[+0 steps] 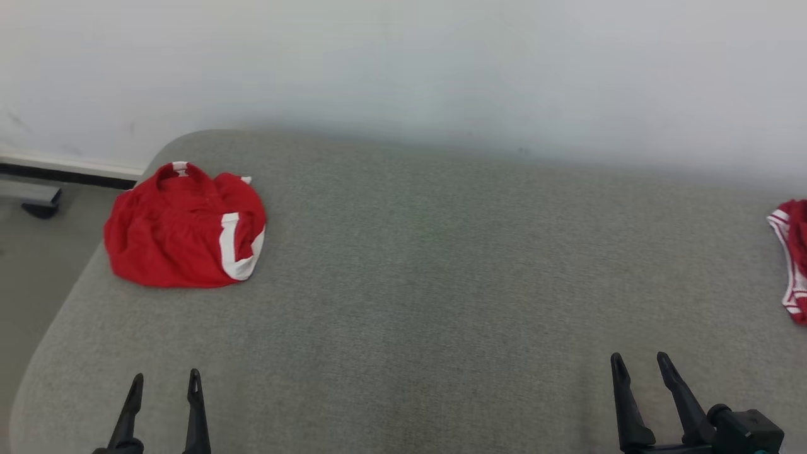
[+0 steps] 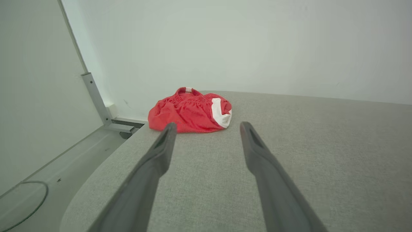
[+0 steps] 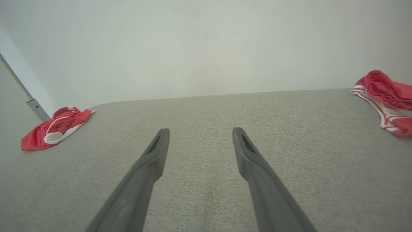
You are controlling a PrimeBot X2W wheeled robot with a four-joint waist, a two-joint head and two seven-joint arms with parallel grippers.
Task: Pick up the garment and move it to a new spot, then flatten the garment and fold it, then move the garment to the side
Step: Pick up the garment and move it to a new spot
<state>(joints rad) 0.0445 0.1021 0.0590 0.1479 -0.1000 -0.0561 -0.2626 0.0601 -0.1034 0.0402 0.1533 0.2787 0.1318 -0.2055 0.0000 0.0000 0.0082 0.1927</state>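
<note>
The left pincer (image 1: 166,376) and the right pincer (image 1: 638,357) both stand open and empty, fingers spread, low over the near part of the surface. Far beyond both sets of fingertips rises a plain white wall (image 1: 441,63). Under and ahead of both pincers spreads a grey woven upholstered surface (image 1: 441,284) with a rounded corner to the left pincer's outer side. Past that corner a pale floor (image 2: 48,167) drops away. Straight ahead of the left pincer, well apart from it, the red garment (image 1: 176,233) lies in a crumpled heap with a white panel, near the far left corner. Ahead and to the outer side of the right pincer lies a second red garment (image 1: 795,252) with white stripes. Left of the left pincer stands a grey metal post (image 2: 95,96), and a thin cable (image 2: 38,206) curls on the floor.
</note>
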